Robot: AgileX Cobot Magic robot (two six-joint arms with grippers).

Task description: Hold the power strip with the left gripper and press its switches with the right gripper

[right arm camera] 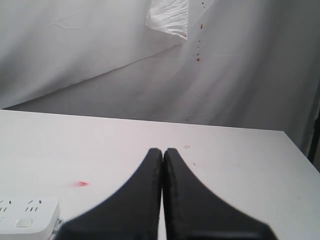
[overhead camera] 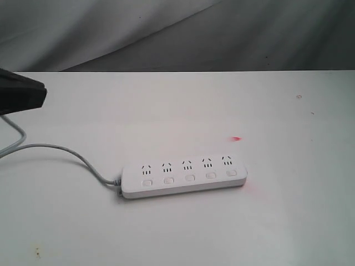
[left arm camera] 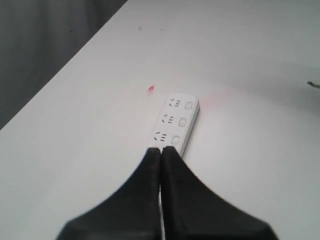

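The long white power strip (overhead camera: 183, 177) lies flat on the white table, five sockets in a row with a row of switches (overhead camera: 189, 178) below them and its grey cable (overhead camera: 61, 149) leading off left. The left wrist view shows the strip's far end (left arm camera: 177, 120) just past my left gripper (left arm camera: 161, 150), which is shut on nothing. A black piece of the left arm (overhead camera: 21, 94) shows at the exterior view's left edge. My right gripper (right arm camera: 163, 151) is shut and empty above the table, with a corner of the strip (right arm camera: 27, 216) off to one side. The right gripper is out of the exterior view.
A small red mark (overhead camera: 237, 138) sits on the table behind the strip's right end, and a faint pink glow lies beside that end. Grey cloth (overhead camera: 177, 33) hangs behind the table's far edge. A few tiny specks (overhead camera: 298, 97) dot the far right.
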